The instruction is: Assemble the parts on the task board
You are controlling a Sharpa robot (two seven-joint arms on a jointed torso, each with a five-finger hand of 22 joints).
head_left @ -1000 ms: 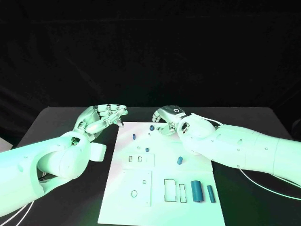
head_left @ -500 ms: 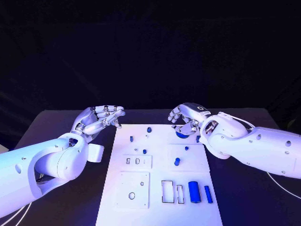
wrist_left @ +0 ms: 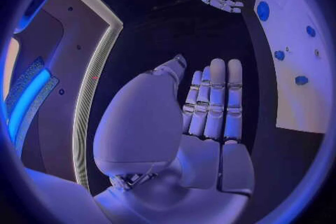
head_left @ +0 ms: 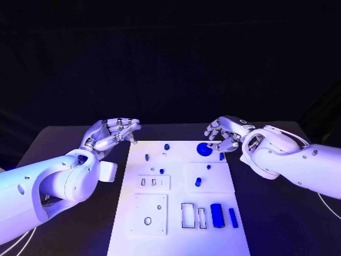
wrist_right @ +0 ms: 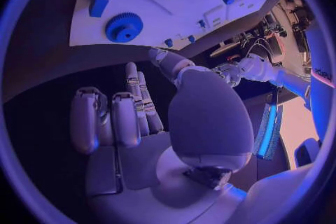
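The white task board (head_left: 187,197) lies in the middle of the table. A blue gear (head_left: 205,150) lies flat near its far right corner, with a small blue block (head_left: 222,156) beside it. My right hand (head_left: 226,133) hovers just right of the gear and behind it, fingers loosely bent, holding nothing; its wrist view shows the gear (wrist_right: 124,27) and block (wrist_right: 98,2) beyond the fingertips (wrist_right: 105,117). My left hand (head_left: 113,133) hangs off the board's far left corner, its partly bent fingers (wrist_left: 213,101) empty. Two blue cylinders (head_left: 216,209) lie at the near right.
Several small blue pegs (head_left: 161,171) are scattered over the board's far half. Rectangular slots (head_left: 189,214) and a raised plate (head_left: 149,213) fill its near half. A white block (head_left: 107,172) left of the board is part of my left arm.
My right hand has moved right and away from the board's middle, and the blue gear it hid now lies uncovered on the board. My left hand has barely moved.
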